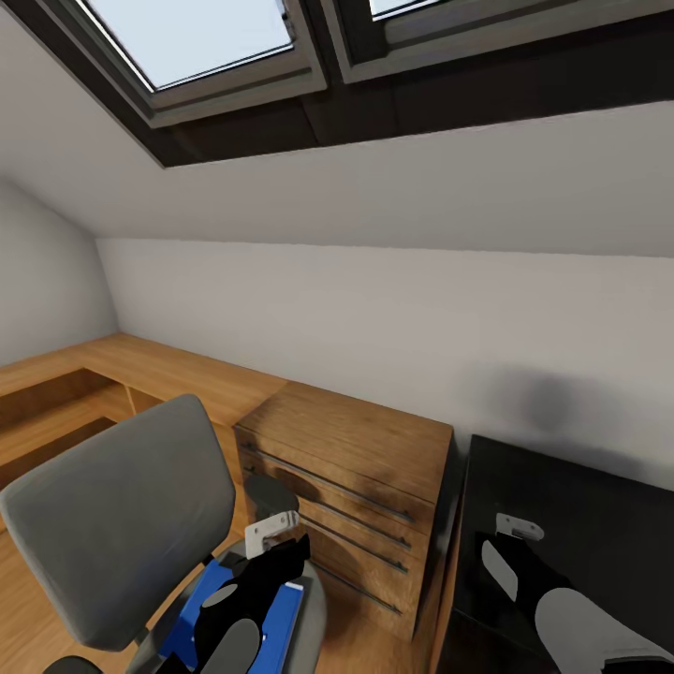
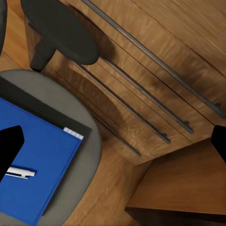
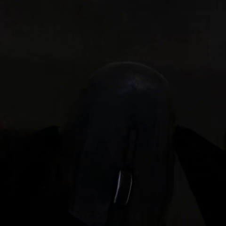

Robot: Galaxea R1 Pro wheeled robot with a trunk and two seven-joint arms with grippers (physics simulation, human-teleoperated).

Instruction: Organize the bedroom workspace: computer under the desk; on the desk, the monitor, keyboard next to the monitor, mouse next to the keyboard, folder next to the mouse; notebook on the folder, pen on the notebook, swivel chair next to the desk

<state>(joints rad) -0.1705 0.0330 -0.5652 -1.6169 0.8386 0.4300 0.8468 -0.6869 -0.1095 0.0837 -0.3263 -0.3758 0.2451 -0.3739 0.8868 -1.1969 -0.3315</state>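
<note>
we're hovering the left gripper (image 2: 113, 141), jaws spread, over the blue folder (image 2: 35, 165) (chair seat (image 2: 87, 141), 7 o'clock); the right gripper (image 1: 496, 552) is seemingly straddling the mouse (image 3: 125, 155), its grip unclear.

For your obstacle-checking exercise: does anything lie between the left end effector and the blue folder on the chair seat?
Nothing visible does. The left end effector hangs open over the chair seat, and the blue folder lies exposed beneath it. A small white pen rests on the folder's top.

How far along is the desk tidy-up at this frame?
Early. The blue folder lies on the swivel chair seat with a pen on top. The left pincer is open above it. The right wrist view shows the mouse close up; grip unclear. Stacking remains.
</note>
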